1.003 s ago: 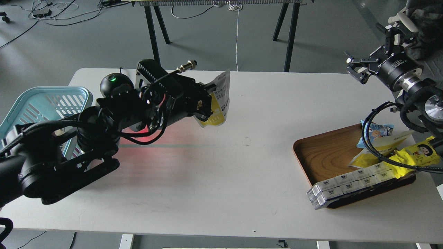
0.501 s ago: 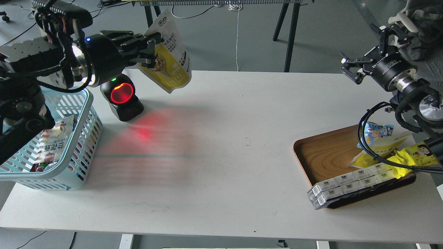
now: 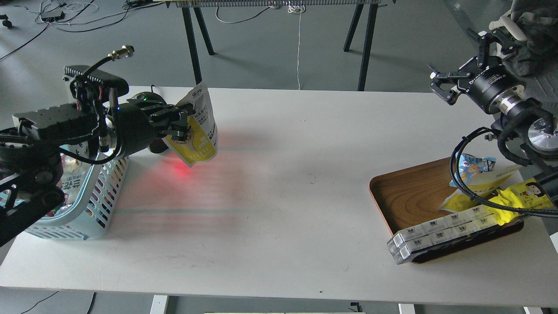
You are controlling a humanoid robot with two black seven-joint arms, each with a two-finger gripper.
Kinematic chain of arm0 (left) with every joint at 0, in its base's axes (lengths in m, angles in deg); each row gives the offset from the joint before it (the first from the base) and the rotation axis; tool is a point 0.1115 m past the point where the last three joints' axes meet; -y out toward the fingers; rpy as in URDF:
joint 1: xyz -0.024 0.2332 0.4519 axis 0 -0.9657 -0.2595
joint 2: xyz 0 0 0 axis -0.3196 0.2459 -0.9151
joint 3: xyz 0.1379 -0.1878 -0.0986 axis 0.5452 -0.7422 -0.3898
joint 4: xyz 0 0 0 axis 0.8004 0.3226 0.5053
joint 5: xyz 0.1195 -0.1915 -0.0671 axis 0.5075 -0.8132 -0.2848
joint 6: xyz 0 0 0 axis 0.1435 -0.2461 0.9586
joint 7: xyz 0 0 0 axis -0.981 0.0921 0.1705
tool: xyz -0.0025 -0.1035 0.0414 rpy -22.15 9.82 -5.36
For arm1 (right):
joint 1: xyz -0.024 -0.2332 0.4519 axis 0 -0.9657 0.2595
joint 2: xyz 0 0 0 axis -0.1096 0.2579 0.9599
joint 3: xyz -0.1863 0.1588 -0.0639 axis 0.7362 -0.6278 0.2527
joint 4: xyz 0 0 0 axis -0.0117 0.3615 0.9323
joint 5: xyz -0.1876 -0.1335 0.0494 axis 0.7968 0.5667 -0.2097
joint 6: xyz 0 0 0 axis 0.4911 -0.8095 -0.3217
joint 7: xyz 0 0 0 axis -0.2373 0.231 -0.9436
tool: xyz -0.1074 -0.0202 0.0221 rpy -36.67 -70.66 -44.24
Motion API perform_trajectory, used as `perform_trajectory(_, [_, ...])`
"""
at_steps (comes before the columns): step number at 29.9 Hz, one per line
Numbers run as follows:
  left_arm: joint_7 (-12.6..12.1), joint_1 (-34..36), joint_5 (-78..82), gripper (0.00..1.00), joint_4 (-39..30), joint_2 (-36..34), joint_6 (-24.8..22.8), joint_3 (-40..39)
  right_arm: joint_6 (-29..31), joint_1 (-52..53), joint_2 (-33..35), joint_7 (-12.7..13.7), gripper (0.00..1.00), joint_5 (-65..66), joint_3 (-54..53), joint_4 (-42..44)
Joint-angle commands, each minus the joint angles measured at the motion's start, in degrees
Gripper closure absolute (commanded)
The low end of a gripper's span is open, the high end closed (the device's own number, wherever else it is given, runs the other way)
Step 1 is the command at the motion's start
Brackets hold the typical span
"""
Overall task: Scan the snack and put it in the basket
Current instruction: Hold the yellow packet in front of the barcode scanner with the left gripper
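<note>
Scanner (image 3: 146,98) mostly hidden behind left arm; basket (image 3: 102,192) half covered (left edge cut off).

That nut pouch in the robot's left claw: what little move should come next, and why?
Probably shift the snack a little rightward in front of the scanner to get it scanned. The left gripper grips it in the air beside the basket, above the red glow on the table, so it is still at the scanner.

Yellow-and-white snack (image 3: 199,135); light blue slotted basket (image 3: 104,192); brown wood-grain tray (image 3: 414,196).

Wooden tray (image 3: 409,192) holds snack packets (image 3: 440,231)
</note>
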Motion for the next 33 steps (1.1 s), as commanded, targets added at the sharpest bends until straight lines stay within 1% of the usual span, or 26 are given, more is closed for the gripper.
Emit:
perform_trajectory(1, [0.14,-0.03,2.23,0.99,-0.08,-0.84,0.00,1.73,0.02,0.00,0.01,0.00,0.02,0.00,0.10,0.05])
perform_trajectory(7, [0.58,0.94,2.67,0.99,-0.17,-0.84,0.00,2.44,-0.06,-0.09,0.01,0.00,0.02,0.00,0.10,0.05])
perform_trajectory(9, [1.11,2.25,2.67,0.99,-0.17,-0.41,0.00,2.44,-0.06,0.00,0.01,0.00,0.02,0.00,0.19,-0.04])
perform_trajectory(12, [1.11,4.53,2.67,0.99,-0.17,-0.31,0.00,3.14,-0.06,0.00,0.01,0.00,0.02,0.00,0.19,-0.04])
perform_trajectory(15, [1.11,7.61,2.67,0.99,-0.17,-0.58,0.00,6.12,-0.06,0.00,0.01,0.00,0.02,0.00,0.19,-0.04])
perform_trajectory(19, [1.11,11.83,2.76,0.99,-0.17,-1.02,0.00,12.53,-0.06,0.09,0.01,0.00,0.02,0.00,0.19,-0.04])
perform_trajectory(22, [1.11,13.06,3.63,0.99,-0.17,-1.11,0.00,14.74,-0.06,0.00,0.01,0.00,0.02,0.00,0.19,0.05])
perform_trajectory(29, [1.28,13.42,7.33,0.99,-0.08,-1.02,0.00,15.01,-0.06,-0.18,0.01,0.00,0.02,0.00,0.19,-0.04])
perform_trajectory(33, [1.28,14.91,8.21,0.99,-0.08,-1.02,0.00,15.10,-0.06,-0.18,0.10,0.00,0.02,0.00,0.19,-0.22])
